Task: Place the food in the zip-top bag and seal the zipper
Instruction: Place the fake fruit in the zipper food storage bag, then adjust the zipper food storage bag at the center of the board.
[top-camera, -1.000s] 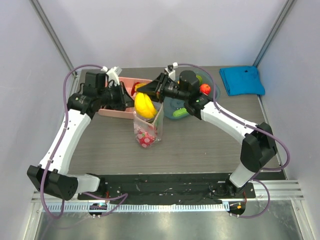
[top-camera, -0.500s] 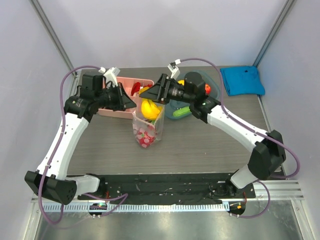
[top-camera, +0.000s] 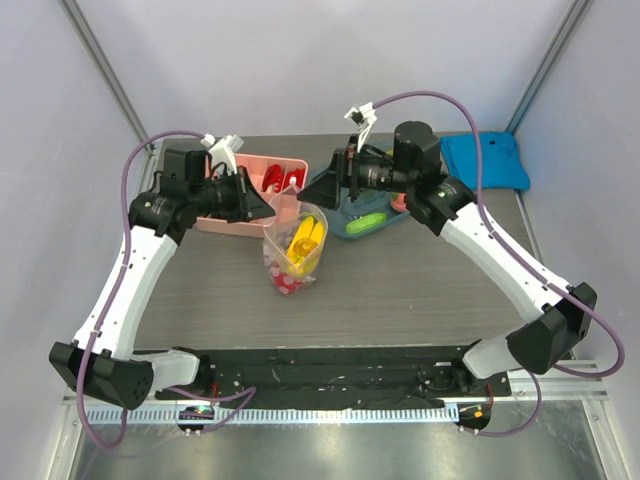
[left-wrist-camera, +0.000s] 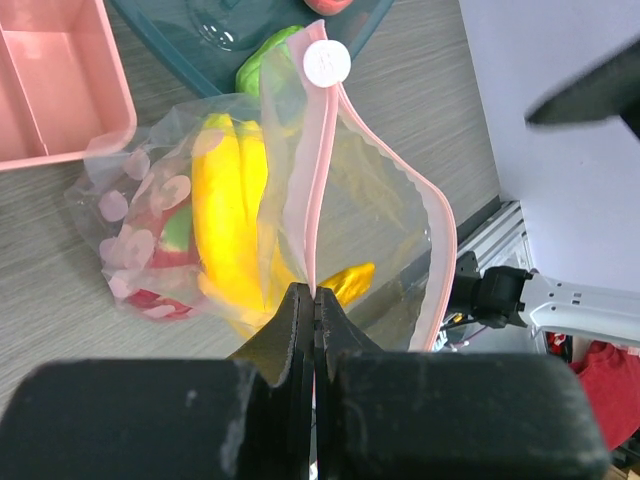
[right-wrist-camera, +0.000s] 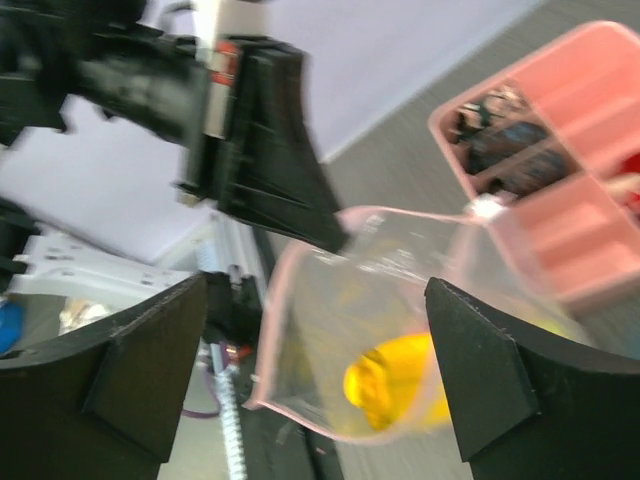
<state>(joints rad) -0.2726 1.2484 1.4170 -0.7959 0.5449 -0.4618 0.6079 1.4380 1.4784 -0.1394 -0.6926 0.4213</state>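
Observation:
The zip-top bag (top-camera: 290, 262) stands upright mid-table with its mouth held apart. My left gripper (top-camera: 268, 205) is shut on the zipper strip (left-wrist-camera: 312, 215) at the near rim, and the white slider (left-wrist-camera: 326, 62) sits at the strip's far end. Yellow bananas (top-camera: 304, 240) lie inside the bag on top of a pink and red piece of food (left-wrist-camera: 150, 262). My right gripper (top-camera: 320, 186) hangs open just behind and above the bag mouth, with nothing between its fingers (right-wrist-camera: 150, 370). From the right wrist the bananas (right-wrist-camera: 395, 385) show through the clear plastic.
A teal tray (top-camera: 343, 222) behind the bag holds a green cucumber (top-camera: 366, 221) and a red piece. The pink divided box (top-camera: 240, 222) sits at the back left, close to my left gripper. A blue cloth (top-camera: 485, 160) lies at the back right.
My right gripper opened and let the bananas drop into the bag, then drew back up and to the right. The left gripper kept its hold on the bag rim.

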